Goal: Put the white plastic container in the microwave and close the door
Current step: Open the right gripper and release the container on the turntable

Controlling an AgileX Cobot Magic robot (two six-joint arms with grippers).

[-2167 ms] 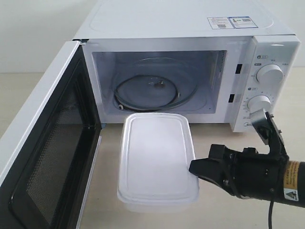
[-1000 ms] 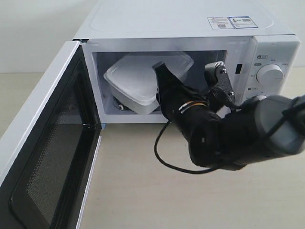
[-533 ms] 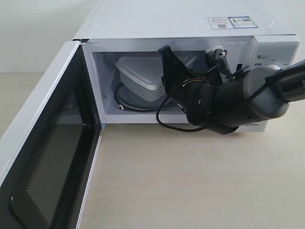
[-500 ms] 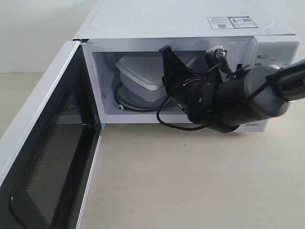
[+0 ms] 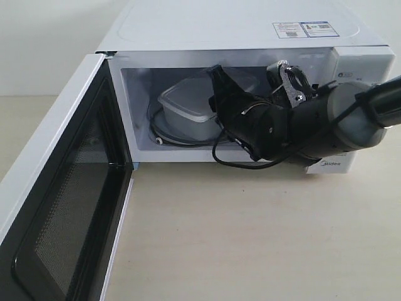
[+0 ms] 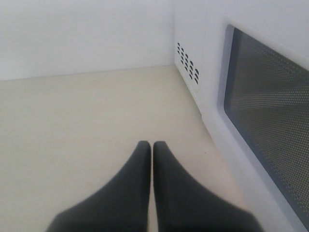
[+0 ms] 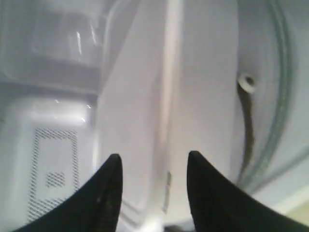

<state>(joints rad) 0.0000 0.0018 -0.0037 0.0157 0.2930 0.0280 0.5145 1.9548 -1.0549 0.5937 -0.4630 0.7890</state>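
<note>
The white plastic container [image 5: 185, 106] sits inside the microwave [image 5: 250, 31] on the glass turntable [image 5: 164, 135], slightly tilted. My right gripper [image 5: 218, 94] reaches into the cavity just right of it, and its arm hides the container's right end. In the right wrist view this gripper [image 7: 153, 162] is open, and the container's [image 7: 145, 96] rim runs between the spread fingers. The door [image 5: 62, 188] hangs wide open at the left, black mesh face showing. My left gripper [image 6: 148, 145] is shut and empty, beside the door's outer face [image 6: 270, 121].
The right arm's black cable [image 5: 235, 163] droops over the microwave's front sill onto the beige table [image 5: 250, 238]. The arm covers most of the control panel. A roller ring [image 7: 282, 96] edges the turntable.
The container was carried from the table into the cavity, then sank from a raised tilt onto the turntable. The right arm pushed deeper in and its fingers now stand apart.
</note>
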